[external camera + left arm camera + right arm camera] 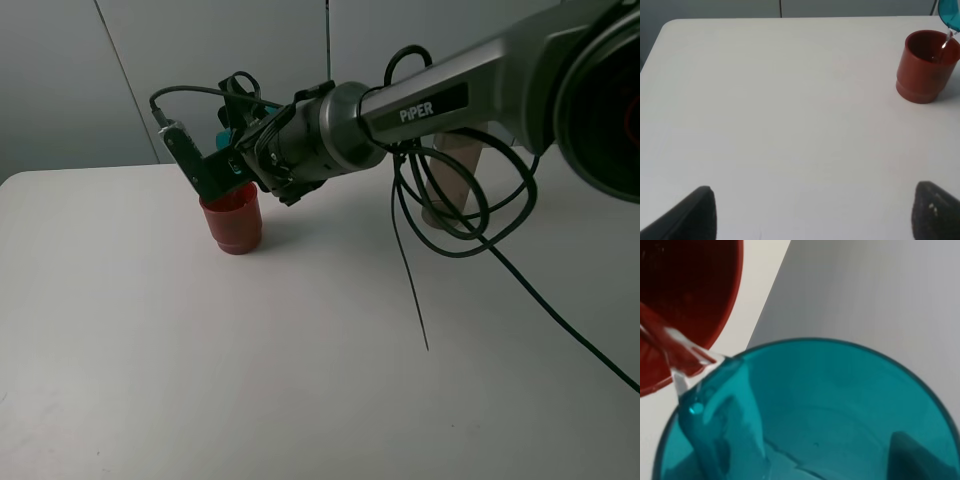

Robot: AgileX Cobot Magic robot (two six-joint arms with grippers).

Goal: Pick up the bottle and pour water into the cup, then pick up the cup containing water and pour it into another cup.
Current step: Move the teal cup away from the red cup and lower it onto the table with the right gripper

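My right gripper reaches across to the left and is shut on the teal see-through cup, held tilted over the red-brown cup. In the right wrist view the teal cup fills the frame, and a thin stream of water runs from its rim into the red-brown cup. The left wrist view shows the red-brown cup, the teal rim and the stream. My left gripper is open and empty over bare table. The smoky bottle stands upright at the back right, partly behind cables.
The white table has a rounded far-left corner and meets a grey wall behind. The right arm's black cables hang in loops over the table's middle right, in front of the bottle.
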